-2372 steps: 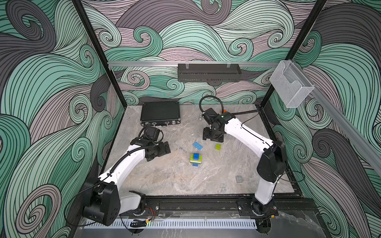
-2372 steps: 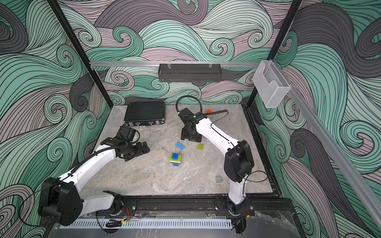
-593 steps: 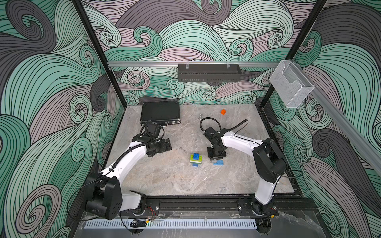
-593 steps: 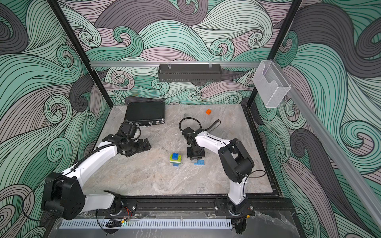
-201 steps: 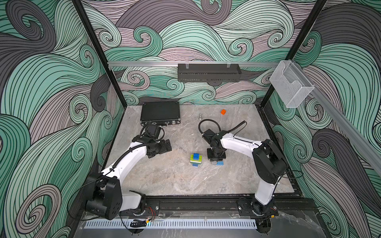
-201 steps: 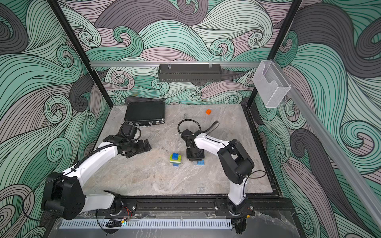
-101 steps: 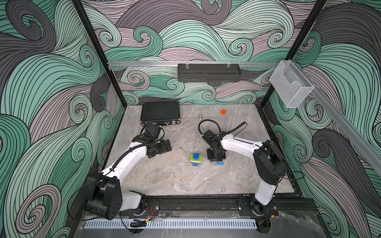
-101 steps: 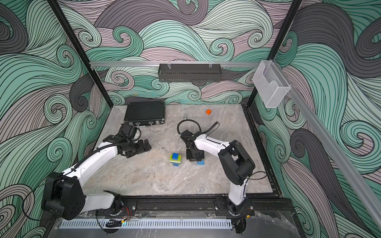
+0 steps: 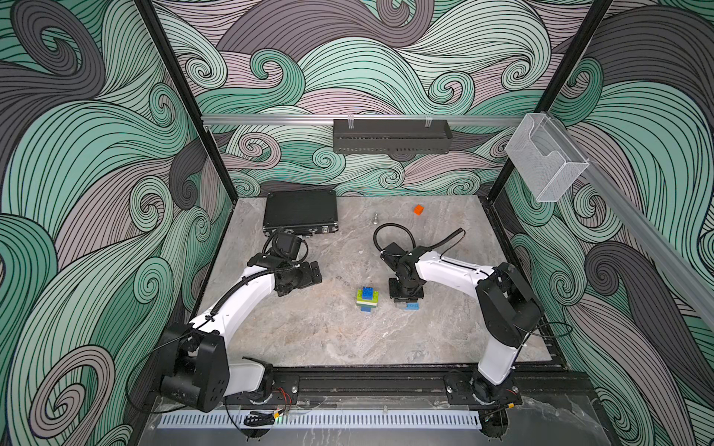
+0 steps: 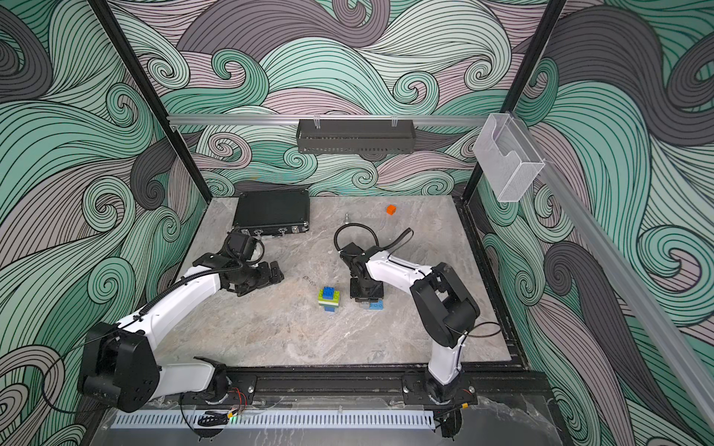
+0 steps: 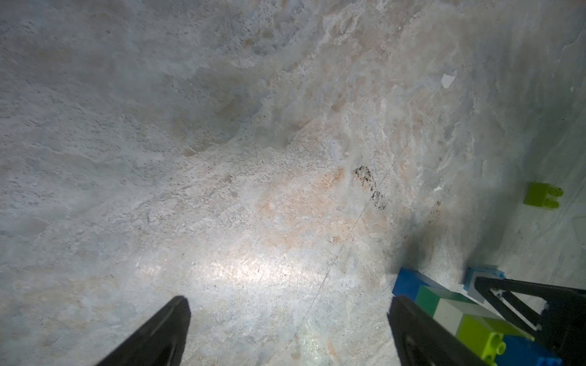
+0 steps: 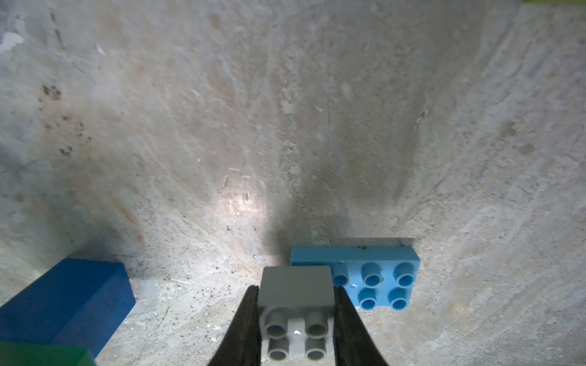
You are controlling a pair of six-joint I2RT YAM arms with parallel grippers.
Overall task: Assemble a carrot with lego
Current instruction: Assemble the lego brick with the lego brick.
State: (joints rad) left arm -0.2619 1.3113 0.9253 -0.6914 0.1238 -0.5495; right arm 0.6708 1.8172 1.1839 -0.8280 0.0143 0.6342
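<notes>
Right claw (image 12: 295,290) grips one grey brick (image 12: 296,305) low over the worktop (image 12: 285,126), just beside one light blue brick (image 12: 374,279); contact unclear. In both top views the claw body hides the grey brick. Left claw (image 11: 288,299) gapes wide, holding nothing. One carrot (image 9: 367,298), part-built, stands between the claws and is cut off in both wrist views. One loose lime brick (image 11: 540,196) shows in the wrist views only, just its edge in the right one.
</notes>
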